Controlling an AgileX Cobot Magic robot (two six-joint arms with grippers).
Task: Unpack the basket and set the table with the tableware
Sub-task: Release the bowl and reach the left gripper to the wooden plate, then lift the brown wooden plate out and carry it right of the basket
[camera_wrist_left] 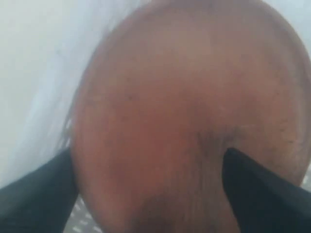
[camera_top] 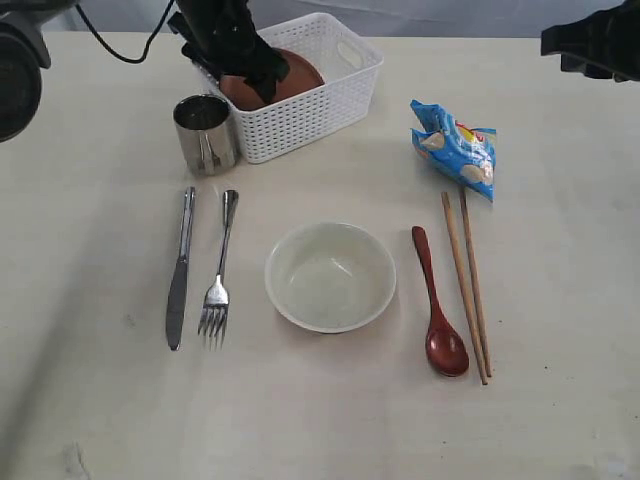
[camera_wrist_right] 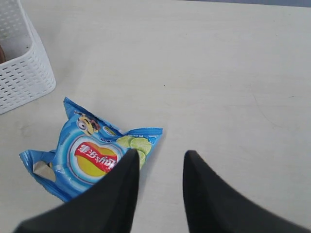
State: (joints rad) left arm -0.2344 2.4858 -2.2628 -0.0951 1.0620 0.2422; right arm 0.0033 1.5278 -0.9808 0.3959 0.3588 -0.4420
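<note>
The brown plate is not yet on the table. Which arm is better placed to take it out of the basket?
Left. Its tool is inside the basket, open, right at the brown plate. The right tool hangs over the table beside the blue snack bag, away from the basket.

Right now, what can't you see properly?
Exterior view: the left arm and the basket wall hide most of the brown plate.
Left wrist view: too blurred to tell whether the left gripper touches the plate.
Exterior view: the right edge cuts off the right arm.

Exterior high over table; wrists close; right shares basket corner.
</note>
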